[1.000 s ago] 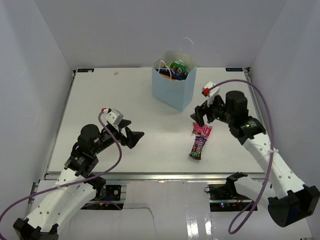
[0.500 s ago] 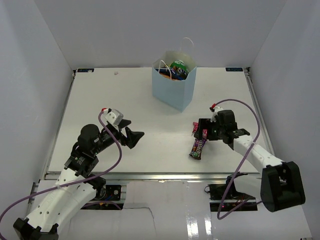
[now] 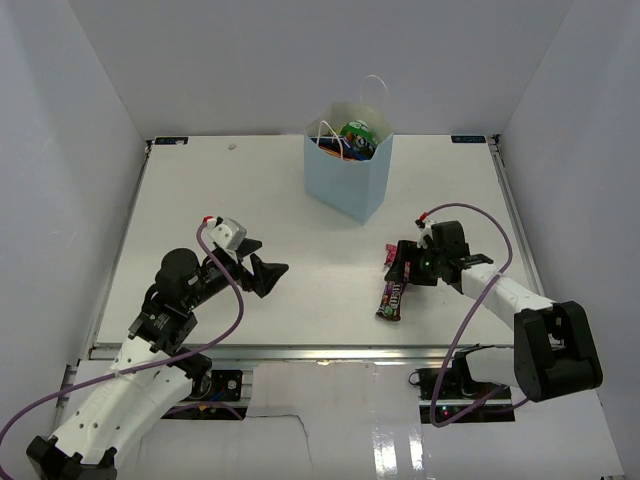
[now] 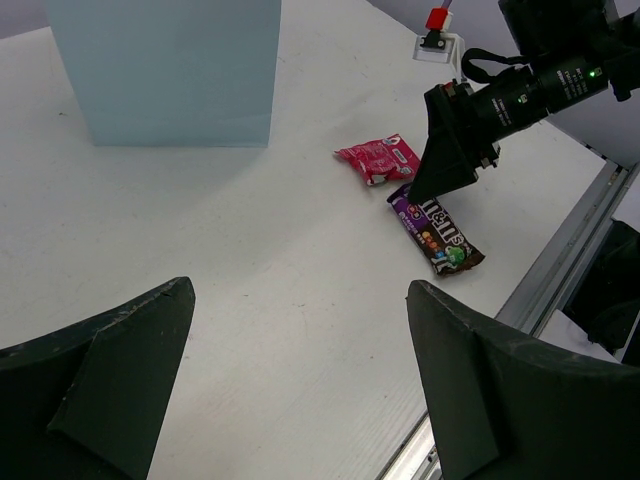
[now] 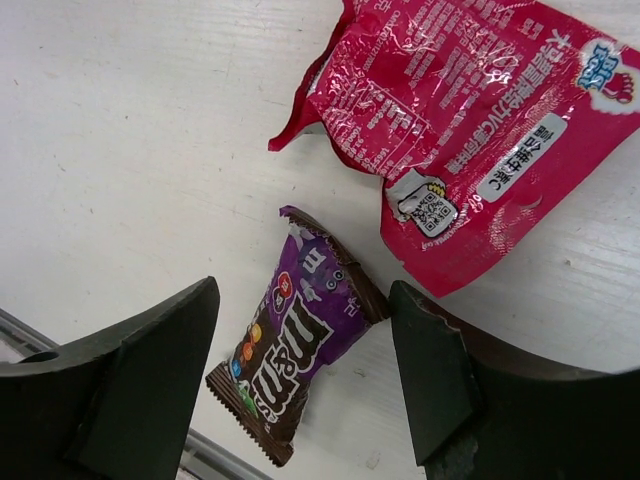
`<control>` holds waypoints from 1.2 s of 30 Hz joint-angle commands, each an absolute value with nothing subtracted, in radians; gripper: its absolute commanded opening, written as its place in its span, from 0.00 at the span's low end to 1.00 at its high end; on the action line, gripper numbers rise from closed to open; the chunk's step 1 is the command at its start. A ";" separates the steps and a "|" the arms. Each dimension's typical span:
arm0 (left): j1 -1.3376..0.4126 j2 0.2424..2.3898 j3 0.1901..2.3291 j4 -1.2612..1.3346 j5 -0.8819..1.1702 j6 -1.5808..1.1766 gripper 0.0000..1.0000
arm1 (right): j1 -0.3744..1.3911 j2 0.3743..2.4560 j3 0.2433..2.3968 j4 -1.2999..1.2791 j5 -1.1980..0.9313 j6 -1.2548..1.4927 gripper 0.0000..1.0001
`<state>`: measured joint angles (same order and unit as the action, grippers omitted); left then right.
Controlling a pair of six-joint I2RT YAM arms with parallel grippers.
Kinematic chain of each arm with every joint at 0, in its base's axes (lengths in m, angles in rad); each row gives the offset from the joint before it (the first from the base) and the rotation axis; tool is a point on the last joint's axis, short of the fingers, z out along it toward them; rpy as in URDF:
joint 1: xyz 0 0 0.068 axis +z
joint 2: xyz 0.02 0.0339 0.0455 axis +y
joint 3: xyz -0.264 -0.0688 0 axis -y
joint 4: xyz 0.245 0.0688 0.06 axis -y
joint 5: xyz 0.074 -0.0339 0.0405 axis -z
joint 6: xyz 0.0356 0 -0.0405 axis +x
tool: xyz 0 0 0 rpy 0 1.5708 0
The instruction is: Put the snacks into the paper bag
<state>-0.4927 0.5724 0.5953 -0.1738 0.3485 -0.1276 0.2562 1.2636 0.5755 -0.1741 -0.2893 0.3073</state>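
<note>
Two snacks, the small pink packet (image 5: pixel 470 130) and the dark brown candy pack (image 5: pixel 300 340), are lying just beside each other, apart from the paper bag (image 3: pixel 345 185). The right gripper (image 3: pixel 403 265) is hanging wide open and empty over them, so it is probably risking pinching both. The left gripper (image 3: pixel 268 270) is also gaping, holding nothing.

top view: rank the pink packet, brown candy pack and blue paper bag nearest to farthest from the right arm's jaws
1. small pink packet: directly below, partly covered.
2. dark brown candy pack: just beyond the pink one, toward the table's near edge.
3. paper bag: clearly farthest, upright toward the back, around the middle.
</note>
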 commanded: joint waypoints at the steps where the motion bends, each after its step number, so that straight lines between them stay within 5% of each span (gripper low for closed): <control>1: -0.488 0.569 0.589 -0.169 0.344 -0.118 0.98 | 0.255 1.270 0.580 -0.153 -0.322 0.319 0.74; 10: -0.485 0.574 0.589 -0.169 0.342 -0.120 0.98 | 0.253 1.428 0.618 -0.158 -0.337 0.298 0.61; 18: -0.477 0.574 0.591 -0.169 0.353 -0.117 0.98 | 0.253 1.358 0.617 -0.137 -0.442 0.224 0.22; 23: -0.474 0.571 0.589 -0.169 0.360 -0.117 0.98 | 0.253 1.249 0.623 -0.137 -0.546 0.129 0.08; 28: -0.474 0.560 0.586 -0.167 0.364 -0.117 0.98 | 0.253 1.155 0.727 -0.198 -0.687 -0.009 0.08; 36: -0.472 0.555 0.584 -0.166 0.370 -0.118 0.98 | 0.249 1.217 1.238 -0.178 -0.628 -0.103 0.08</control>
